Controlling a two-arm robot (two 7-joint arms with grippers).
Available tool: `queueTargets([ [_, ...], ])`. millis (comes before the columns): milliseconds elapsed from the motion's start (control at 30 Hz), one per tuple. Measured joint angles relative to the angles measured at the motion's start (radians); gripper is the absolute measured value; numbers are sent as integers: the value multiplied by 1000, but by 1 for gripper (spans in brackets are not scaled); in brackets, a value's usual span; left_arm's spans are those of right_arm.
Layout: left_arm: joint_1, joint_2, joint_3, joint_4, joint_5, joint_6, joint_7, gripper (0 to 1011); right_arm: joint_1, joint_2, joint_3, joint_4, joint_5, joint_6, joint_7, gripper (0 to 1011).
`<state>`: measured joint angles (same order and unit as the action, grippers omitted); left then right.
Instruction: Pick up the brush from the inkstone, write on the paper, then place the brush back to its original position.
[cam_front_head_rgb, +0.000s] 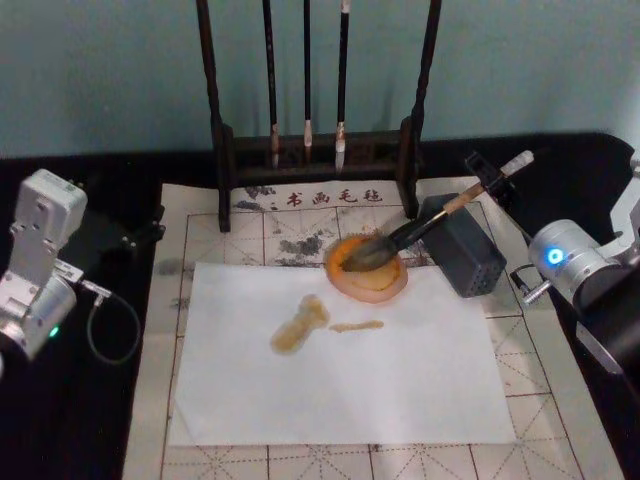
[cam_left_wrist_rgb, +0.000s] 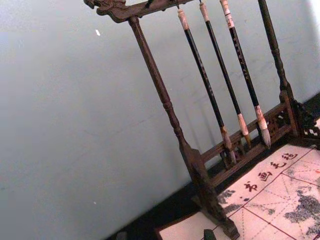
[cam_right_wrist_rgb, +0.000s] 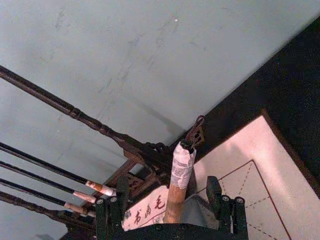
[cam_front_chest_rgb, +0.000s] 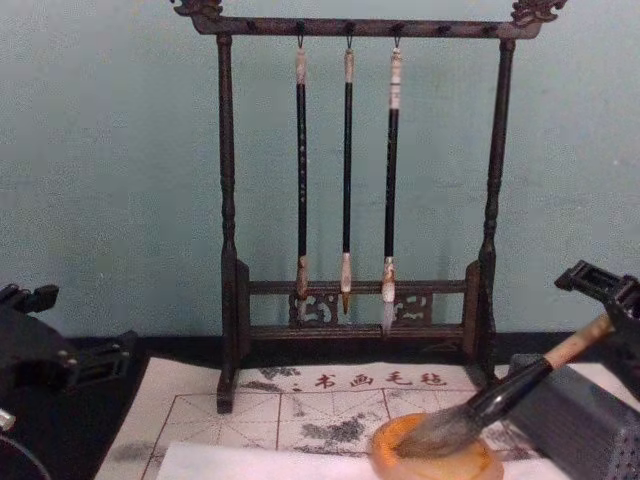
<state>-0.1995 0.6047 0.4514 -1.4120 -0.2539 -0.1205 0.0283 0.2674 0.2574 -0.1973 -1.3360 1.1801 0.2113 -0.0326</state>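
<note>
Head view: brush (cam_front_head_rgb: 430, 224) rests bristles-down in the inkstone (cam_front_head_rgb: 385, 285) on the paper's (cam_front_head_rgb: 400, 390) far edge; left gripper (cam_front_head_rgb: 135, 232) parked off the mat's (cam_front_head_rgb: 240, 240) left edge, open and empty; right wrist view: right gripper (cam_right_wrist_rgb: 167, 192) spread wide, straddling the handle without touching.

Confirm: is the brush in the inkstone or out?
In: the brush has its bristles in the inkstone, handle lying over the grey block; right pincer open around its wrapped end. Left arm idle, far left.
</note>
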Motion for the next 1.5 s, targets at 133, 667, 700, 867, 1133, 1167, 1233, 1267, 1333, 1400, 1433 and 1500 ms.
queueTargets([
  [133,0,0,0,0,0,0,0,1001,-1,-1,2,-1,0,2,0,984],
  [667,0,0,0,0,0,0,0,1001,-3,-3,5,-4,1,6,2,574],
  [700,0,0,0,0,0,0,0,1001,-4,-3,5,-4,1,6,2,549],
  [867,0,0,0,0,0,0,0,1001,-4,-3,5,-4,1,6,2,372],
  [1133,0,0,0,0,0,0,0,1001,-4,-3,6,-5,2,7,2,185],
  [1167,0,0,0,0,0,0,0,1001,-4,-3,6,-5,2,7,2,185],
  [1233,0,0,0,0,0,0,0,1001,-4,-3,6,-5,2,7,2,185],
  [1267,0,0,0,0,0,0,0,1001,-4,-3,6,-5,2,7,2,185],
  [1333,0,0,0,0,0,0,0,1001,-4,-3,6,-5,2,7,2,185],
  [1400,0,0,0,0,0,0,0,1001,-4,-3,6,-5,2,7,2,185],
  [1433,0,0,0,0,0,0,0,1001,-4,-3,6,-5,2,7,2,185],
  [1500,0,0,0,0,0,0,0,1001,-4,1,0,-6,2,-1,4,185],
])
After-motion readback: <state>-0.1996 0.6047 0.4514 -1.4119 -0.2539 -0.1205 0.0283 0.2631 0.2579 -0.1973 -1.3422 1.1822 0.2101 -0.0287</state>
